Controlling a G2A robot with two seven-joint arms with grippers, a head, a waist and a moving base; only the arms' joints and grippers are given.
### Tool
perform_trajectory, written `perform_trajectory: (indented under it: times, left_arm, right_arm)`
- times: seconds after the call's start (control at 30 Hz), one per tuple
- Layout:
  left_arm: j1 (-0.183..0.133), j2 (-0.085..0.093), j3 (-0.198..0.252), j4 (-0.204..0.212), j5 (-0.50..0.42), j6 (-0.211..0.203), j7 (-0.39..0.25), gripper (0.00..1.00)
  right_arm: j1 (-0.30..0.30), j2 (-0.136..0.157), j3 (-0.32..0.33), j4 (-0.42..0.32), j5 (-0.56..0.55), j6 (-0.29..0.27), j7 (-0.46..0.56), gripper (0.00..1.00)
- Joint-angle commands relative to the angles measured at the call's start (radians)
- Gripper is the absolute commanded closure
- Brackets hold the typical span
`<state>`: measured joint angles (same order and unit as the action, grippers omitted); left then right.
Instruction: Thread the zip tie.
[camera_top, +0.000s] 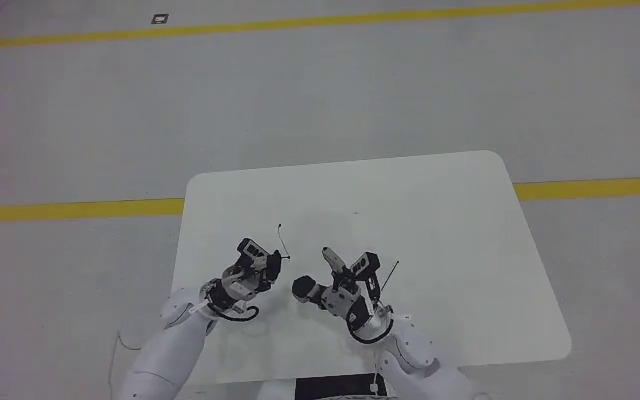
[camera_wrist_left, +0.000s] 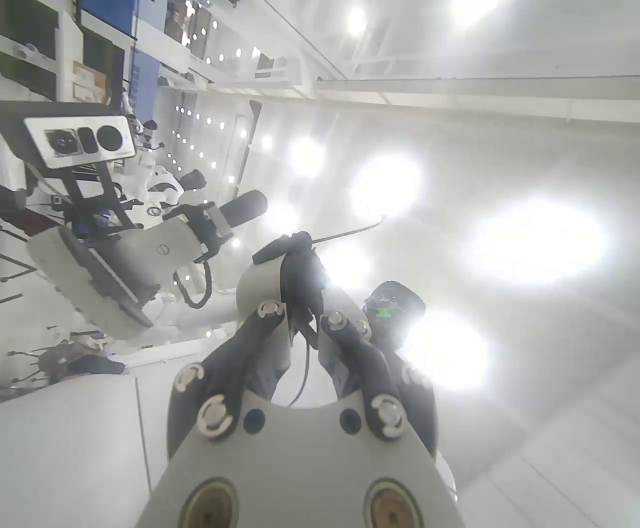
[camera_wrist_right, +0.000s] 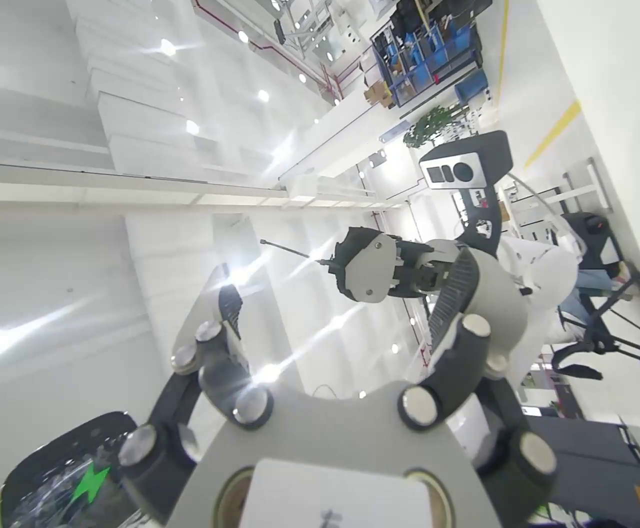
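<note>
Hovering over the near edge of the white surface (camera_top: 450, 200), both arms are bending inward so that the two claws are facing each other, close but apart. The left claw (camera_wrist_left: 300, 252) is tilting up, away from the surface. Its fingers are pressing together on the black zip tie (camera_wrist_left: 350, 231), pinching it partway along. One thin end is sticking out past the fingertips, and the rest is trailing back between the finger links.

The right claw (camera_top: 318, 272) is sitting just beside it with its fingers (camera_wrist_right: 231, 305) spreading wide and gripping nothing. From the right wrist, the left claw is showing in the gap between those fingers, with the tie's free end poking out in the open air. Nothing is lying between the claws. A yellow line (camera_top: 300, 22) is running across the grey floor beyond the surface.
</note>
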<state>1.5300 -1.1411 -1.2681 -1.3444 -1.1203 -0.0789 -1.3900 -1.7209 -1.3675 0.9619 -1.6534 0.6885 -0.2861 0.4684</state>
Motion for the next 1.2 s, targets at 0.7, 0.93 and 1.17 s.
perform_trajectory:
  times: [0.7, 0.93, 1.17]
  left_arm:
    - [-0.004, 0.001, 0.002, -0.001, 0.015, -0.005, 0.000, 1.00]
    - [-0.004, 0.001, 0.002, -0.001, 0.015, -0.005, 0.000, 1.00]
    - [-0.004, 0.001, 0.002, -0.001, 0.015, -0.005, 0.000, 1.00]
  right_arm:
    - [0.019, -0.006, -0.029, 0.009, 0.080, -0.026, 0.026, 0.62]
    - [0.022, -0.007, -0.041, 0.014, 0.104, -0.027, 0.035, 0.70]
    - [0.025, -0.009, -0.053, 0.016, 0.113, -0.026, 0.037, 0.75]
